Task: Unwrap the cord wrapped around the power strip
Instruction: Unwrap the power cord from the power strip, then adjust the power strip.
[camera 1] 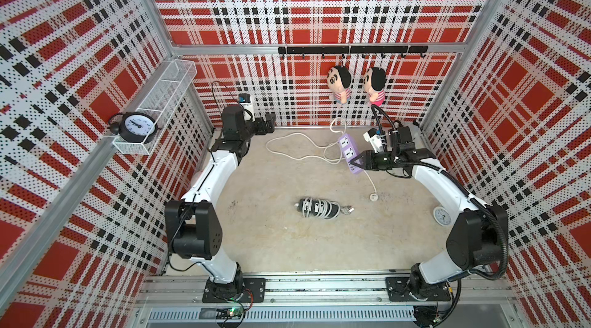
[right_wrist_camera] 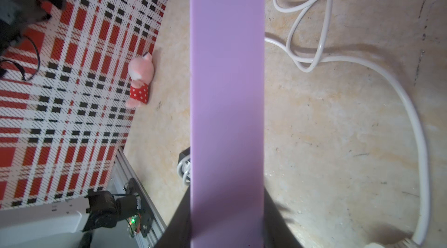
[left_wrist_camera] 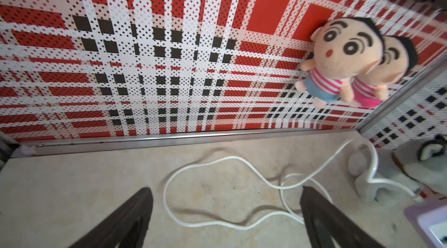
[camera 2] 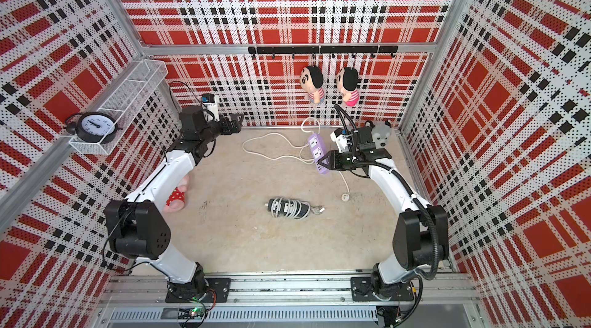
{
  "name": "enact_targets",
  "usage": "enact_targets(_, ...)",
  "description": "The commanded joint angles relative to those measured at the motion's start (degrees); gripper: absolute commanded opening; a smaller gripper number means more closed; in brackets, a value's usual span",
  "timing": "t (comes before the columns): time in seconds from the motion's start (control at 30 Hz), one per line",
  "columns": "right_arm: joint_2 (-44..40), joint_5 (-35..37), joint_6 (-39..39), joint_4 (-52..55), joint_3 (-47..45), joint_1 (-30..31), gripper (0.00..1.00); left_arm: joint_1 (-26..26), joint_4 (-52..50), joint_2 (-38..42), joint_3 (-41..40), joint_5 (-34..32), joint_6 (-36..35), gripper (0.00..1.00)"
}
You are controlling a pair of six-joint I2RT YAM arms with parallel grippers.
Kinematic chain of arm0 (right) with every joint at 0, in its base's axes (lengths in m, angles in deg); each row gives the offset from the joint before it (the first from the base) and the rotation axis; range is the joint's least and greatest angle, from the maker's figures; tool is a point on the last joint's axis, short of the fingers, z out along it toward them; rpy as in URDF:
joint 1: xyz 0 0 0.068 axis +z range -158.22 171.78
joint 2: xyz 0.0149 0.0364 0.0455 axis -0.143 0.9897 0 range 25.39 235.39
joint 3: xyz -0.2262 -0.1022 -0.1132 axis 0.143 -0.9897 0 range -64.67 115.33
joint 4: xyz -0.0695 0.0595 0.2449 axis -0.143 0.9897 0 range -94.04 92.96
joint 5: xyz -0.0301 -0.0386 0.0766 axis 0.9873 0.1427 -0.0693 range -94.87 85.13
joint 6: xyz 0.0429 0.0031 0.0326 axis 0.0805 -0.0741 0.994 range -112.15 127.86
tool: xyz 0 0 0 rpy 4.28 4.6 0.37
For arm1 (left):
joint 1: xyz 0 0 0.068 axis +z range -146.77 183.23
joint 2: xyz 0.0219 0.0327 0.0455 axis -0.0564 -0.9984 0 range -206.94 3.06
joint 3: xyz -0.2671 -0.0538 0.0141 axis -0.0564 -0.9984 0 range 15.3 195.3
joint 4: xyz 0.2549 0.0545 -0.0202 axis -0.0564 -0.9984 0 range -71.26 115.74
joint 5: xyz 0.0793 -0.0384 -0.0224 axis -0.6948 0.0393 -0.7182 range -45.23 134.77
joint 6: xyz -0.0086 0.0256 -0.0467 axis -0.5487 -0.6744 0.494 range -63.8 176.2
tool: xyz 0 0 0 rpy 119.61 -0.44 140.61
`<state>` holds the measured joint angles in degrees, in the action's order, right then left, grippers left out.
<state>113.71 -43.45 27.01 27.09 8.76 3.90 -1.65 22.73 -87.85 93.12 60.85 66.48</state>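
On the tabletop: you're looking at a bare, mottled beige surface, scuffed in places.
Around the cell: plaid perforated walls in red, black and white are closing in on three sides.
Right gripper: it's clamping the purple power strip near one end, over the far right of the table.
White cord: it's lying loose in open loops beside that strip, with its plug resting nearer the front.
Left gripper: its fingers are standing wide apart, gripping nothing, hovering by the back wall above a cord loop.
Black power strip: it's lying mid-table with a pale cord winding round it, well apart from both grippers.
Back wall: a doll in blue shorts and a doll in pink shorts are hanging from the black hook rail.
Left wall: an alarm clock is sitting in the white wire shelf.
Edges: a pink plush is lying beside your left arm, a grey plush dog is sitting behind your right arm, and a small white clock is lying by the right wall.
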Motion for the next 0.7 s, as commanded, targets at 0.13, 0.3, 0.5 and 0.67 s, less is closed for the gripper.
enact_targets(0.13, -6.1, 0.2, 7.0, -14.2, -2.6, 6.0, 0.0, -11.1, 36.0, 12.5, -24.3, 18.4, 29.7, 0.74)
enact_targets(0.3, -8.2, 11.8, 5.6, -13.1, -3.6, 10.6, 0.0, -18.8, 52.4, 9.3, -28.2, 13.4, 41.6, 0.98)
enact_targets(0.5, -8.5, 24.4, 2.8, -10.7, -2.6, 15.1, 0.0, -25.4, 40.9, 5.4, -22.1, 2.4, 37.2, 0.98)
enact_targets(0.67, -8.2, 29.7, 1.6, -11.3, -1.7, 17.7, 0.0, -27.2, 37.1, 2.6, -19.9, -2.6, 37.4, 0.98)
